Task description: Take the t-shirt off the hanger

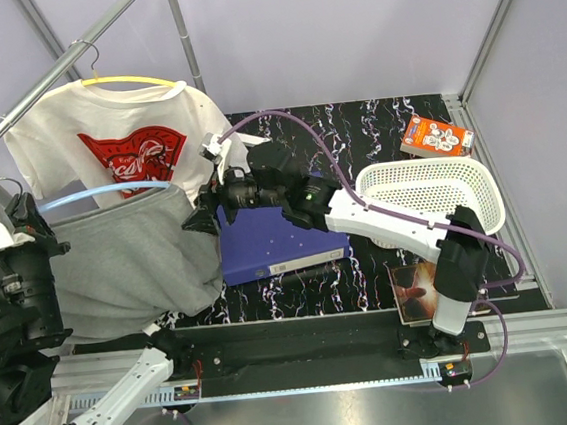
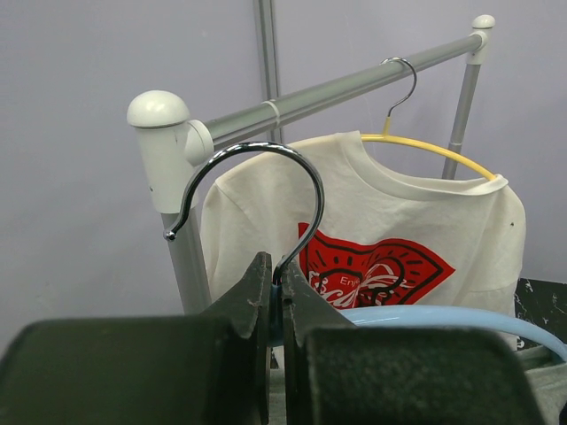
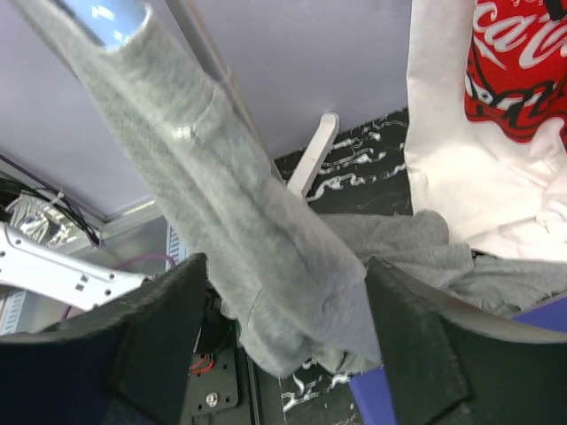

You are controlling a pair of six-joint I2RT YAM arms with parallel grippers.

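A grey t-shirt (image 1: 128,268) hangs on a light blue hanger (image 1: 101,193) held off the rail at the left. My left gripper (image 2: 276,283) is shut on the neck of that hanger, just below its chrome hook (image 2: 257,150); it also shows in the top view (image 1: 18,223). My right gripper (image 1: 204,220) is at the shirt's right shoulder. In the right wrist view it (image 3: 283,328) is open, its jaws standing on either side of the grey shirt's draped sleeve (image 3: 248,230), with fabric filling much of the gap.
A white t-shirt with a red print (image 1: 126,137) hangs on a yellow hanger (image 1: 140,81) from the grey rail (image 1: 49,74). A blue binder (image 1: 276,243), a white basket (image 1: 432,193) and an orange box (image 1: 435,138) lie on the black marbled table.
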